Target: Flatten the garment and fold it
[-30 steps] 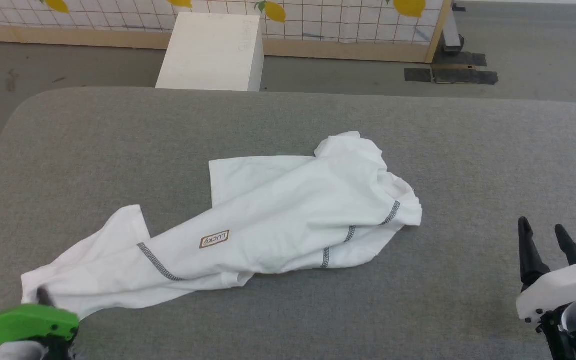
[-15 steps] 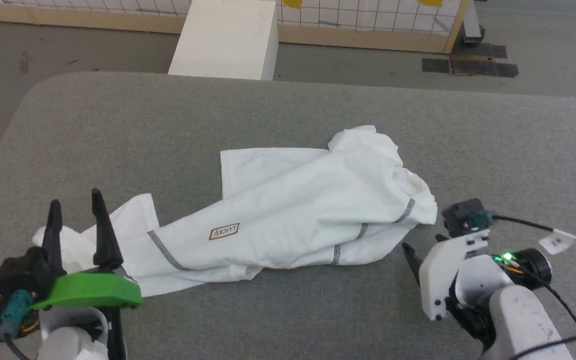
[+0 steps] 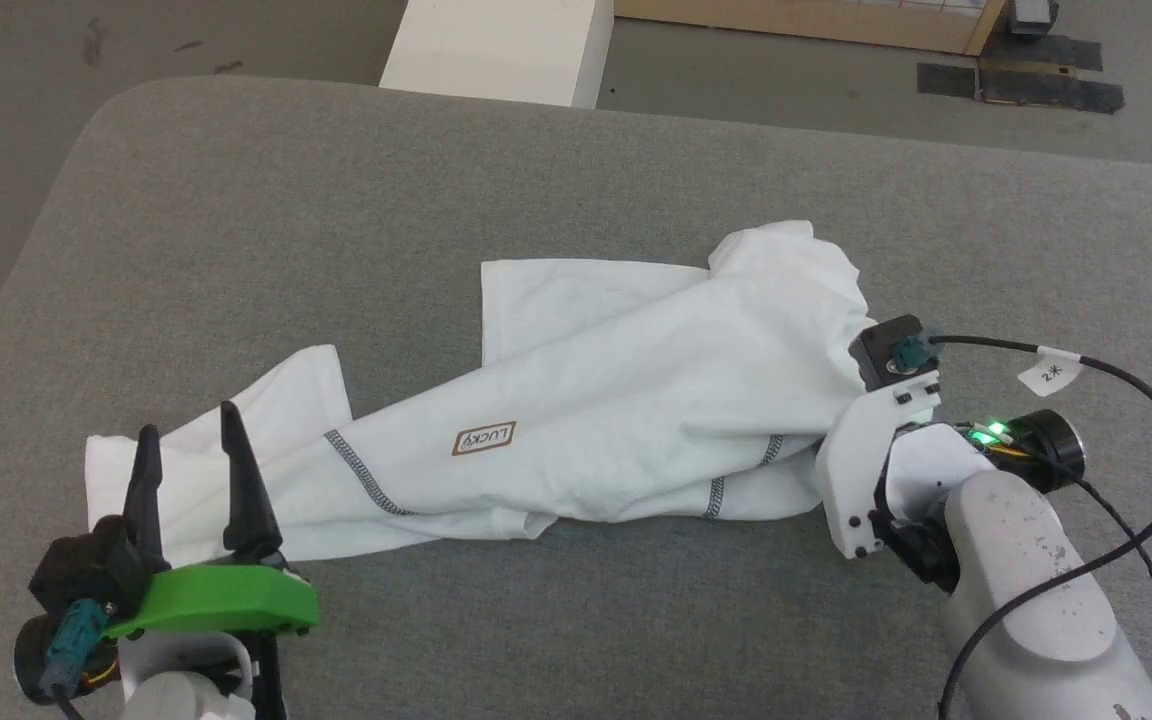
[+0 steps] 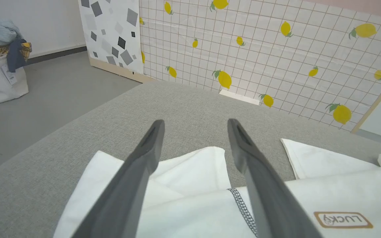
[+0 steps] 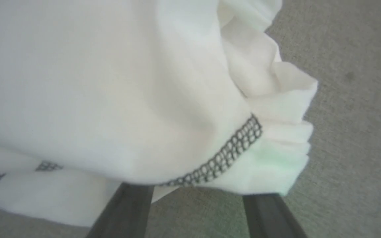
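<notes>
Grey padded table (image 3: 636, 140): garment (image 3: 616, 400) crumpled and twisted, no fold made.
Flattening and folding both remain. Left gripper (image 3: 187, 420), fingers spread, hovers over the garment's left end, holding nothing. Right gripper (image 5: 195, 198), fingers apart, tips hidden under the bunched right end; no pinch evident.

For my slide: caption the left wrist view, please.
Open left tool hovers over the crumpled white garment on the grey surface.

Worktop (image 3: 236, 200) free on whole far side & along front strip; crumpled shirt (image 3: 616, 400) lies across the middle, L to R; white box (image 3: 496, 45) behind far edge, well apart.
</notes>
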Tool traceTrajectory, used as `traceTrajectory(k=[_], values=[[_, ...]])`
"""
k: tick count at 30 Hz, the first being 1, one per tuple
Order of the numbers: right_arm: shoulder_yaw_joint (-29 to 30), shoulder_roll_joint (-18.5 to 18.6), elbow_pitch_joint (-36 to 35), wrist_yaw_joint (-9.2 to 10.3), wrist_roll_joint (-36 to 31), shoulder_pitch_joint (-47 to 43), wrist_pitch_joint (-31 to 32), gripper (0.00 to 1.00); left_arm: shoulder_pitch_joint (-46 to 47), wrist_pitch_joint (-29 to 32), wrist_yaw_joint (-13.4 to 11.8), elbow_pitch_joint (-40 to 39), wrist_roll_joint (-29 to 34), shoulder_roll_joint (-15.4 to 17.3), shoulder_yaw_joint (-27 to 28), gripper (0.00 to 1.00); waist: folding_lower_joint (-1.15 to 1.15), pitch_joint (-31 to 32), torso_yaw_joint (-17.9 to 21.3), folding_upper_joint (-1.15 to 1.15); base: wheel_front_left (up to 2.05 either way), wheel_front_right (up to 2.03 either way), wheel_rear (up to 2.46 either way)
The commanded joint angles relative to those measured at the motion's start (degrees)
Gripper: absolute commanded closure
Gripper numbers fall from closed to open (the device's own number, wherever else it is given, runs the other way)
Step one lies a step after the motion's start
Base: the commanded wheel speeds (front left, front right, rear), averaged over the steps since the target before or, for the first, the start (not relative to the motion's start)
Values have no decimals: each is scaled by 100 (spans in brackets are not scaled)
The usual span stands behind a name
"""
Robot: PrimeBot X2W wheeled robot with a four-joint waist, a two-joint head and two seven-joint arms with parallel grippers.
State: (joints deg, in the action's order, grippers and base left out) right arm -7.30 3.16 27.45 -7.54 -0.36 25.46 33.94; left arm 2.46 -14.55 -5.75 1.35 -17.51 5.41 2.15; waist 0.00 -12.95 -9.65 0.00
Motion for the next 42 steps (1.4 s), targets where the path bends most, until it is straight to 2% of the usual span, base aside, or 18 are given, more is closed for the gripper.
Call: traceTrajectory(k=[1, 5, 8, 11, 15, 19, 23, 24, 25, 30, 33, 34, 38, 42], values=[[-73, -28, 192, 5, 123, -111, -43, 100, -28, -44, 44, 16, 69, -25, 95, 0, 0, 28, 65, 0, 0, 0, 0], [147, -3, -80, 5, 362, -191, -348, 100, -86, -44, 116, 33, 130, -77, 239, 0, 0, 175, 259, 0, 0, 0, 0], [439, 216, -599, 5, 561, -433, -407, 100, -109, -44, 162, 10, 172, -118, 266, 0, 0, 293, 404, 0, 0, 0, 0], [1038, 526, -1311, 5, 689, -847, -238, 100, -78, -44, 229, 2, 191, -153, 266, 0, 0, 382, 541, 0, 0, 0, 0], [2187, 677, -2093, 5, 558, -1417, 94, 100, -42, -44, 286, 13, 206, -189, 213, 0, 0, 437, 687, 0, 0, 0, 0], [3263, 450, -2401, 5, 297, -1894, 379, 100, -42, -44, 318, 91, 212, -209, 189, 0, 0, 459, 773, 0, 0, 0, 0], [3825, 182, -2230, 5, 101, -2185, 455, 100, -69, -44, 339, 191, 179, -223, 204, 0, 0, 462, 815, 0, 0, 0, 0], [3861, 131, -2192, 5, 131, -2192, 372, 65, -78, -44, 342, 211, 169, -225, 209, 0, 0, 461, 828, 0, 0, 0, 0], [3862, 88, -2167, 5, 147, -2191, 208, 0, -96, -44, 344, 232, 161, -228, 218, 0, 0, 471, 854, 0, 0, 0, 0], [4150, -16, -2296, 5, 478, -1968, -938, 0, -69, -44, 402, 259, 73, -236, 195, 0, 0, 509, 927, 0, 0, 0, 0], [4269, -24, -2305, 5, 786, -1925, -1489, 0, 156, 41, 608, 274, -67, -241, -64, 0, 0, 519, 1001, 0, 0, 0, 0], [4291, -25, -2249, 5, 951, -1929, -1604, 0, 456, 298, 796, 274, -156, -243, -351, 0, 0, 496, 1075, 0, 0, 0, 0], [4106, -27, -2255, 5, 1113, -1947, -1689, 0, 1359, 1110, 1097, 359, -363, -247, -1072, 0, 0, 366, 1308, 0, 0, 0, 0], [4019, -27, -2235, 5, 1098, -1881, -1772, 0, 2255, 2853, 1268, 965, -893, -251, -2118, 0, 0, 215, 1576, 0, 0, 0, 0]])
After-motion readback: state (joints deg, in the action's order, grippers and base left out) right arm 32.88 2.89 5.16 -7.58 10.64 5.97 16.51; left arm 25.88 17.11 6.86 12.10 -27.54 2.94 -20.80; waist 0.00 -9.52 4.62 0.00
